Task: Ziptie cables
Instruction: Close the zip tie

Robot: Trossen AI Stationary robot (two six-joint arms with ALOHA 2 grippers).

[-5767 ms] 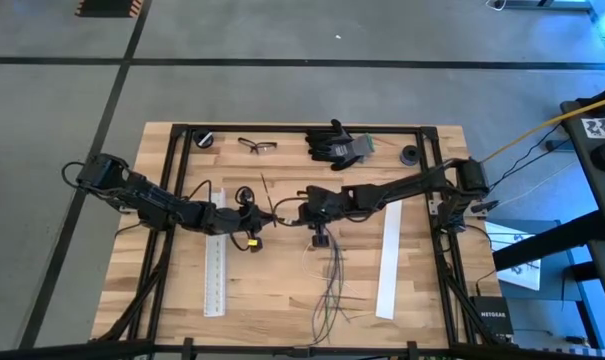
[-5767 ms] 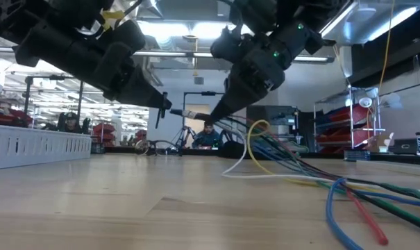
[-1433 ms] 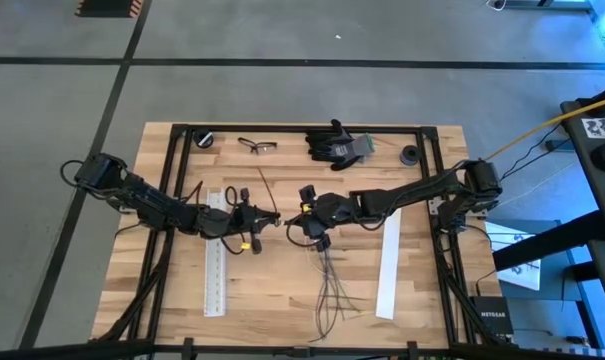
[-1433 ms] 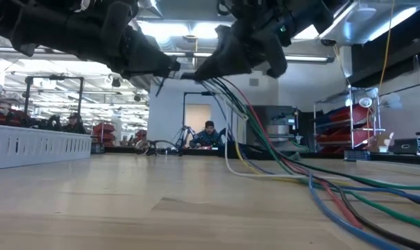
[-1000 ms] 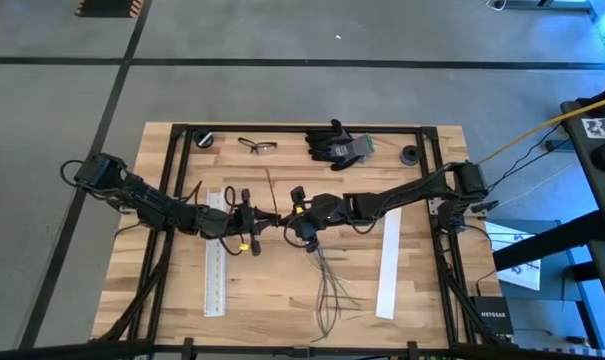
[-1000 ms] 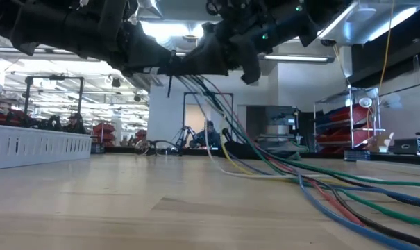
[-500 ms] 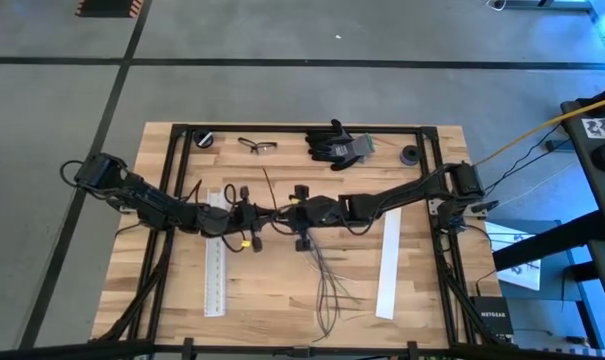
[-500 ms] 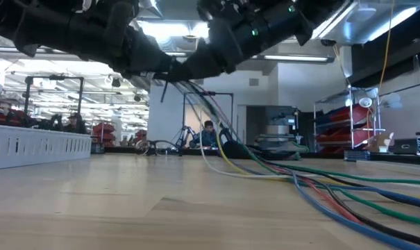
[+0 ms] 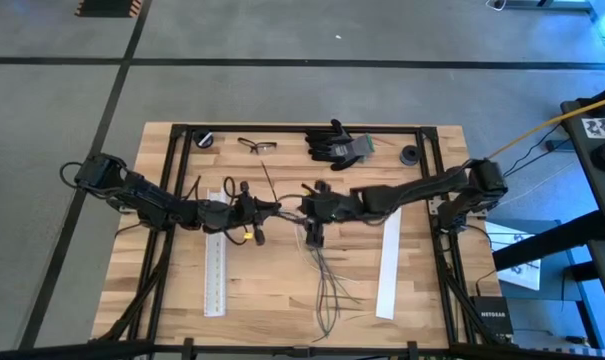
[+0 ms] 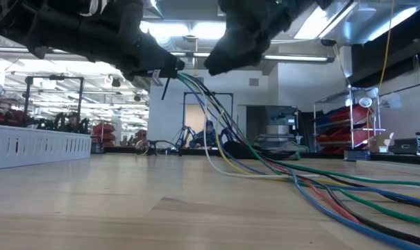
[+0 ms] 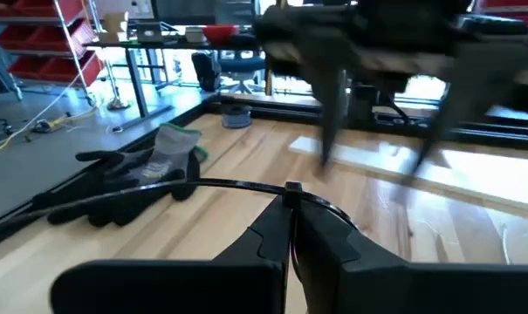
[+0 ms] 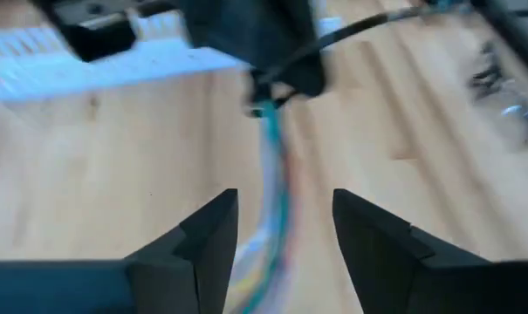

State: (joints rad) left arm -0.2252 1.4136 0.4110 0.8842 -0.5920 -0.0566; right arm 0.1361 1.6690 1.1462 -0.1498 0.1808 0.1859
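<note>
The cables [image 9: 327, 275] are thin coloured wires, joined at one end and splayed over the table toward its near edge. That joined end [image 10: 185, 78] hangs in the air from my left gripper [image 9: 272, 207], which is shut on it. A black ziptie [image 11: 202, 184] curves away from the fingertips. My right gripper [image 12: 281, 227] stands open just to the right of the left one [image 10: 220, 61], and the wires [image 12: 272, 166] run beyond the gap between its fingers, untouched. My left gripper pinches the cables' joined end [image 12: 265, 109] between its two shut fingers, at the ziptie's head [image 11: 291, 188]. The fingers reach nearly level from the table's left. The bundle's end is lifted clear; the wires slope down, their loose ends [image 10: 321, 184] lying on the table.
Two long white strips [image 9: 215, 275] [image 9: 389, 265] lie left and right of the wires. Black gloves [image 9: 340, 143], safety glasses [image 9: 257, 146] and two small black round parts [image 9: 204, 138] [image 9: 411, 155] sit at the far edge. A black frame [image 9: 182, 160] borders the table.
My right gripper has opened and let go of the bundle's joined end. It has rolled, risen and drawn back a little toward the table's right. The cables stay hanging from my left gripper.
</note>
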